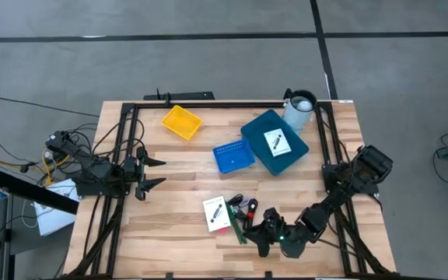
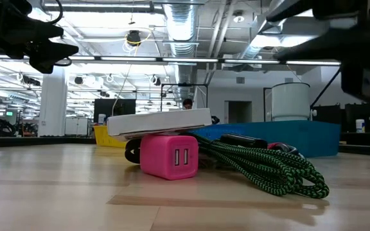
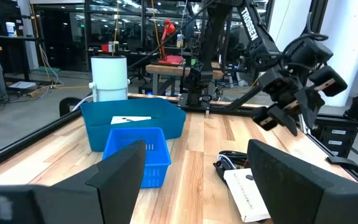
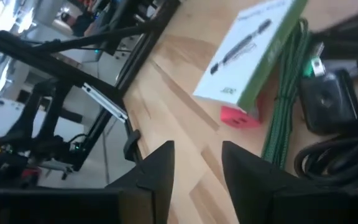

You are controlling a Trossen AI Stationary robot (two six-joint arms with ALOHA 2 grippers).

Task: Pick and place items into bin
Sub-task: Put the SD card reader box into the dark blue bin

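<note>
One white printed card box (image 1: pixel 215 213) lies near the table's near edge, resting on a pink-red block (image 2: pixel 169 155). A black-and-green cord (image 2: pixel 268 168) and a black piece (image 4: pixel 328 102) lie in a pile just to its right. The second white card (image 1: pixel 277 142) lies inside the large blue bin (image 1: pixel 264 128). My right gripper (image 1: pixel 258 235) hovers open just near-right of the pile, and its wrist view looks onto the box (image 4: pixel 250 53) and block (image 4: pixel 238 116). My left gripper (image 1: pixel 151 173) waits open at the table's left side.
A small blue basket (image 1: pixel 233 156) sits left of the large bin, and a yellow tray (image 1: pixel 182 122) lies toward the far left. A white cylinder (image 1: pixel 300 109) stands at the far right corner. Black frame rails (image 1: pixel 208 104) run along the table's sides. Bare wood lies between the left gripper and the pile.
</note>
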